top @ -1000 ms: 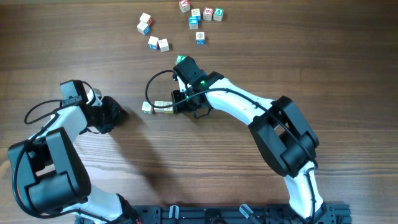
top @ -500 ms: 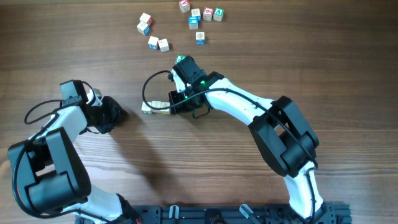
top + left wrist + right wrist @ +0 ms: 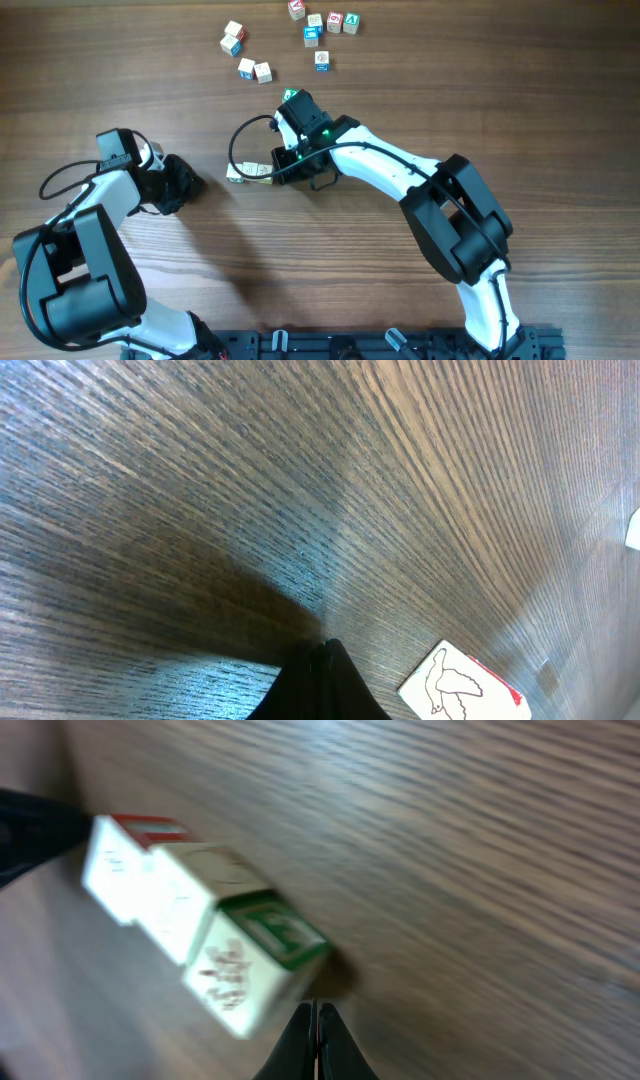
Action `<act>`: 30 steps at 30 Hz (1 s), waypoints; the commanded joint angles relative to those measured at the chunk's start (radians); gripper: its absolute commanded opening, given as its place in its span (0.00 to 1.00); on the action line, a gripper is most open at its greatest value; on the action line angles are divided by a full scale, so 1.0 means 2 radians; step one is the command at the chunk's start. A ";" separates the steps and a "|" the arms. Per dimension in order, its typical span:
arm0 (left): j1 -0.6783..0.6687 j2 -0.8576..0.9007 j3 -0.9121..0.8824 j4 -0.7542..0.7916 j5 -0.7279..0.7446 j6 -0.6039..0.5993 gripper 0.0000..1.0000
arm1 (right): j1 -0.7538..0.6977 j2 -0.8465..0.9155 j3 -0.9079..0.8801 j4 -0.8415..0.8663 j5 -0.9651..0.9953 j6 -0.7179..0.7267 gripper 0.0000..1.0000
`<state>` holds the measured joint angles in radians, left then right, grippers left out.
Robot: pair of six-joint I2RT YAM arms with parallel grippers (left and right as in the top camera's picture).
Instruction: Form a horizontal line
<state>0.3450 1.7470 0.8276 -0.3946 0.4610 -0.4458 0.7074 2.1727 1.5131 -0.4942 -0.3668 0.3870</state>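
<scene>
On the wooden table point(image 3: 420, 60), the overhead view sets the left gripper point(image 3: 192, 182) at the left and the horizontal line point(image 3: 250, 172) near the middle. The right gripper point(image 3: 283, 168) is against the line's right end. Loose cubes point(image 3: 253, 69) lie scattered along the far edge, and a green-topped cube point(image 3: 291, 96) sits just beside the right wrist. From above, both grippers are dark shapes whose jaws cannot be read; the wrist views settle that.

The left wrist view shows the left gripper point(image 3: 325, 678) with its fingers pressed together to one point, empty, low over bare wood. To its right is a bird-drawn cube point(image 3: 462, 685) with a red edge, clear of the tip. Whether it belongs to the line cannot be told there.

The right wrist view shows the right gripper point(image 3: 316, 1038) also closed to a thin seam and holding nothing, its tip just beside the nearest cube. Only here do the cubes' faces show: three pale cubes touching edge to edge, the far one red-topped and the near one bearing a green letter, all slightly blurred.

The left arm rises from the near left corner and bends so that its gripper points right toward the line. The right arm reaches from the near right up and leftward, its wrist turned back down toward the line's end, with a black cable point(image 3: 238, 140) looping beside it.
</scene>
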 commanded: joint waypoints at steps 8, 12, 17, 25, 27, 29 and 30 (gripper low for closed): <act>0.001 0.009 0.002 -0.006 -0.029 0.010 0.04 | -0.014 -0.031 0.004 -0.030 0.138 0.039 0.04; 0.001 0.009 0.088 -0.080 -0.012 0.012 0.04 | -0.045 -0.034 0.004 -0.042 0.138 0.050 0.05; -0.029 0.009 0.224 -0.199 -0.003 0.078 0.04 | -0.107 -0.034 0.004 -0.067 0.131 0.083 0.04; -0.129 0.009 0.324 -0.234 -0.006 0.133 0.04 | -0.180 -0.034 0.002 -0.078 0.116 0.087 0.04; -0.155 0.012 0.324 -0.227 -0.029 0.145 0.04 | -0.184 -0.034 0.002 -0.078 0.117 0.093 0.05; -0.186 0.015 0.324 -0.224 -0.076 0.145 0.04 | -0.184 -0.034 0.002 -0.078 0.119 0.094 0.04; -0.204 0.017 0.324 -0.224 -0.099 0.156 0.04 | -0.184 -0.034 0.002 -0.078 0.119 0.094 0.04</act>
<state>0.0238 1.7660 1.4677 -0.8471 0.4053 -0.2054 0.3294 2.1365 1.5131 -0.6479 -0.1226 0.5568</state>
